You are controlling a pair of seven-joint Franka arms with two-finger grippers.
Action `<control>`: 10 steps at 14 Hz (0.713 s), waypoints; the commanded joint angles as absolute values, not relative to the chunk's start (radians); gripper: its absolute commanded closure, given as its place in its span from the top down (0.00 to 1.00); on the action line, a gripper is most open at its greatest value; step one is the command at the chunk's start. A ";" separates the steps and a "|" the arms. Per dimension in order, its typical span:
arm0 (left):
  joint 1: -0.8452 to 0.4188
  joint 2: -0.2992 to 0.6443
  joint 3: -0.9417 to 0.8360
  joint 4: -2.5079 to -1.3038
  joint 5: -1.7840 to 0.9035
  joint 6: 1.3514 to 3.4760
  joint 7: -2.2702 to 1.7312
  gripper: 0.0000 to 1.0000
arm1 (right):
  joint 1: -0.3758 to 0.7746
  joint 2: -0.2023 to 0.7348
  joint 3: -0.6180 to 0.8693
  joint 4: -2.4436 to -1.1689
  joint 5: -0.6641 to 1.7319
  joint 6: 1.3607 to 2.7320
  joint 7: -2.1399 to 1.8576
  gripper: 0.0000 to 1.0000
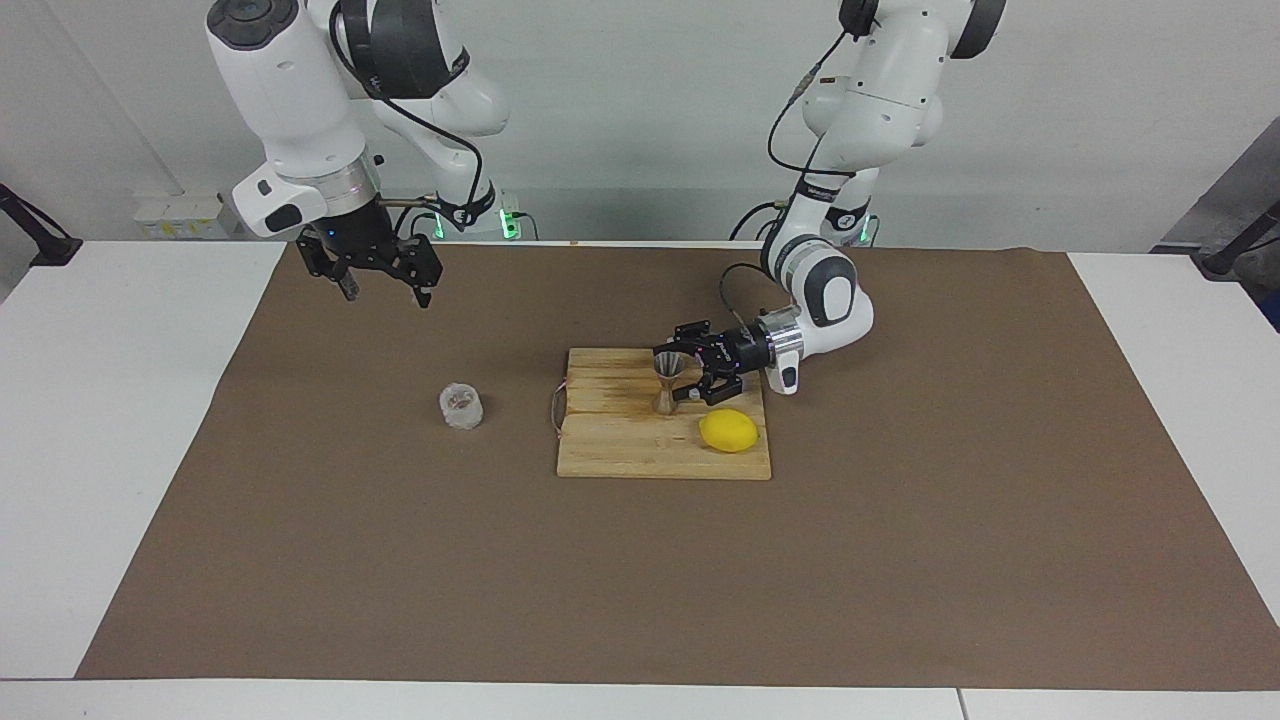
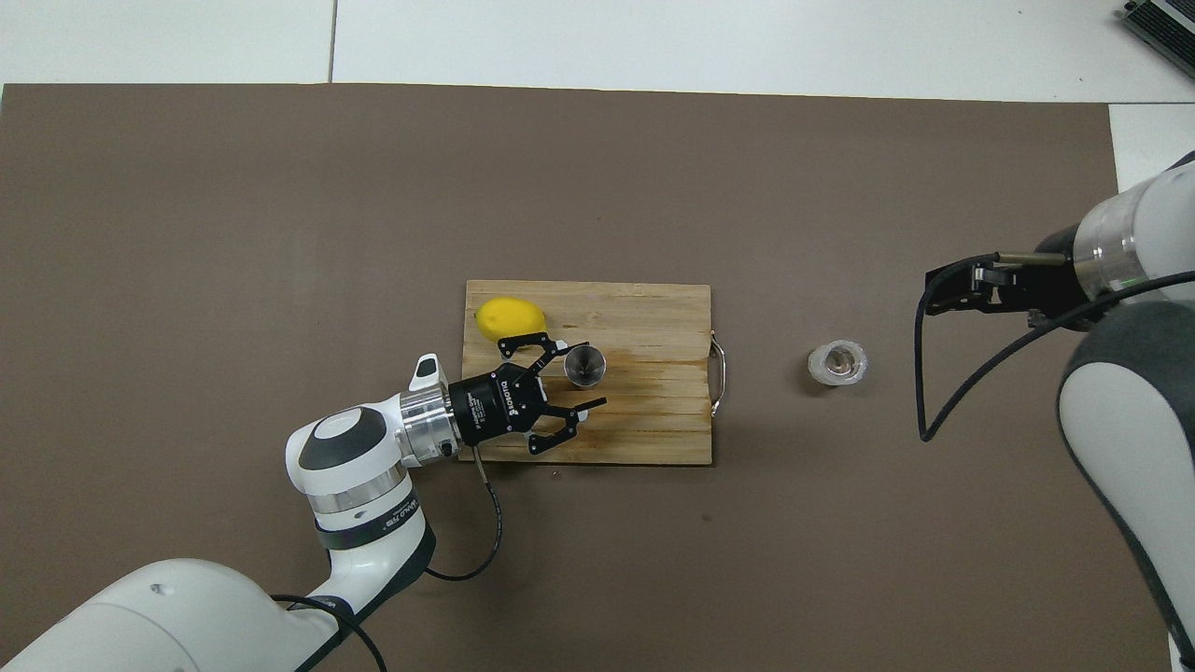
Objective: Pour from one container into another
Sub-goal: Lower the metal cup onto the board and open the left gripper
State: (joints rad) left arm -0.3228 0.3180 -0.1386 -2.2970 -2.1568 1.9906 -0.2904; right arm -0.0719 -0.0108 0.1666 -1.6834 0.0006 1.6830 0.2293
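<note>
The small clear glass cup (image 1: pixel 461 406) (image 2: pixel 837 364), with something brownish inside, stands on the brown mat toward the right arm's end. The metal jigger (image 1: pixel 665 385) (image 2: pixel 585 365) stands upright on the wooden cutting board (image 1: pixel 620 455) (image 2: pixel 653 313). My left gripper (image 1: pixel 678 375) (image 2: pixel 581 375) lies low and level at the jigger, open, one finger on each side of it and not pressing it. My right gripper (image 1: pixel 386 292) (image 2: pixel 943 289) hangs open in the air over the mat, a little farther from the robots than the cup, holding nothing.
A yellow lemon (image 1: pixel 728 430) (image 2: pixel 510 319) lies on the board right beside the left gripper's fingers. The board has a thin metal handle (image 1: pixel 553 410) (image 2: pixel 717 373) on its edge toward the cup. A brown mat (image 1: pixel 900 550) covers the table.
</note>
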 commanded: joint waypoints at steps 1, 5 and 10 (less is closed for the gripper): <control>-0.339 0.305 -0.123 -2.301 -2.172 2.000 -0.284 1.00 | -0.083 -0.026 0.175 -1.700 0.003 1.687 0.242 1.00; -0.325 0.243 -0.118 -2.299 -2.044 2.082 -0.368 1.00 | -0.083 -0.026 0.175 -1.700 0.003 1.687 0.242 1.00; -0.227 0.170 -0.115 -2.281 -1.766 2.079 -0.510 1.00 | -0.086 -0.025 0.175 -1.695 0.003 1.689 0.242 1.00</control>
